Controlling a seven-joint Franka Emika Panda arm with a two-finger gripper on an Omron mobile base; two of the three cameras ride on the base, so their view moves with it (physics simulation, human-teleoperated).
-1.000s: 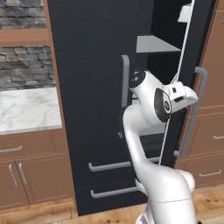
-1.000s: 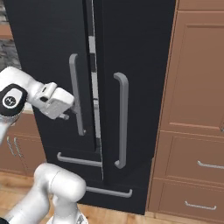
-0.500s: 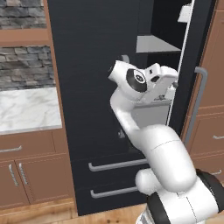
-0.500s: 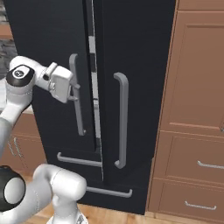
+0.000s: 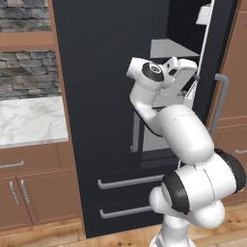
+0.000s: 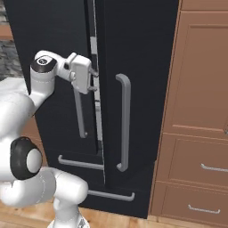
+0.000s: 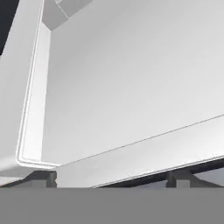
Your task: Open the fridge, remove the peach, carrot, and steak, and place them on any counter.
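Observation:
The near-black fridge [image 5: 106,72] stands with its right door [image 5: 214,58] ajar, and a light-grey inner shelf [image 5: 173,48] shows through the gap. My gripper [image 5: 193,79] reaches into that gap at mid height, beside the door's edge. From the other side the gripper [image 6: 93,80] sits at the seam between the two doors, above the left bar handle [image 6: 80,116]. Up close, the gripper [image 7: 111,177] is open, its fingertips [image 7: 46,177] wide apart with nothing between them, facing pale interior panels. Peach, carrot and steak are hidden.
A white marble counter [image 5: 29,120] on brown cabinets lies left of the fridge. Grey drawer handles [image 5: 125,181] run below the doors. Tall brown cabinets [image 6: 200,89] stand to the right. The right door's bar handle [image 6: 124,122] is close to my hand.
My hand has risen and moved toward the seam between the doors, reaching into the gap. The arm has folded up in front of the fridge. The door's opening looks unchanged.

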